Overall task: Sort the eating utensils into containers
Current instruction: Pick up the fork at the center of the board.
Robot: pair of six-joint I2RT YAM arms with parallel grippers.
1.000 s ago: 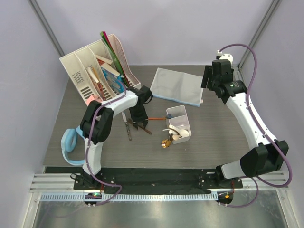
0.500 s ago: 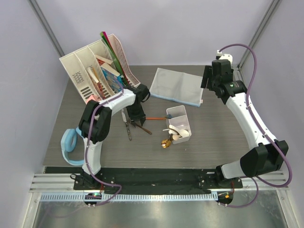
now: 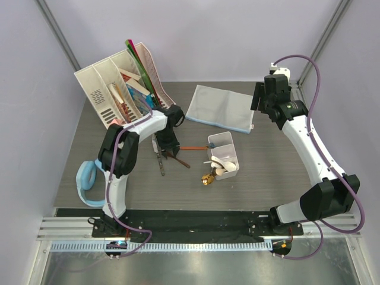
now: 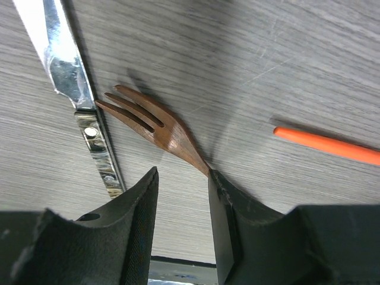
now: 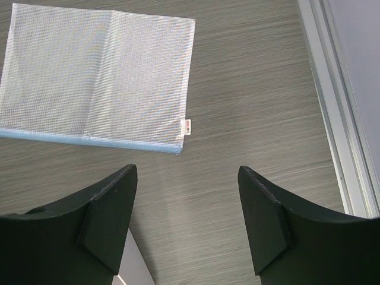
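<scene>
In the left wrist view a brown wooden fork [image 4: 154, 122] lies on the table beside a silver knife [image 4: 65, 65], with an orange handle [image 4: 326, 143] to the right. My left gripper [image 4: 183, 172] is open low over the fork; the fork's handle runs under the right finger. The top view shows this gripper [image 3: 169, 148] left of the white plastic box [image 3: 224, 155], which holds white spoons. A gold spoon [image 3: 208, 177] lies by the box's near corner. My right gripper [image 5: 187, 172] is open and empty, held high at the far right [image 3: 261, 101].
A mesh grey-blue pouch [image 3: 221, 108] lies flat behind the box and also shows in the right wrist view [image 5: 95, 77]. A white file organiser [image 3: 119, 89] with books stands at the far left. A light blue object [image 3: 88, 178] lies near the left front. A metal rail [image 5: 338, 119] edges the table.
My left gripper has shifted a little farther back and to the left over the fork and knife. The right arm has not moved.
</scene>
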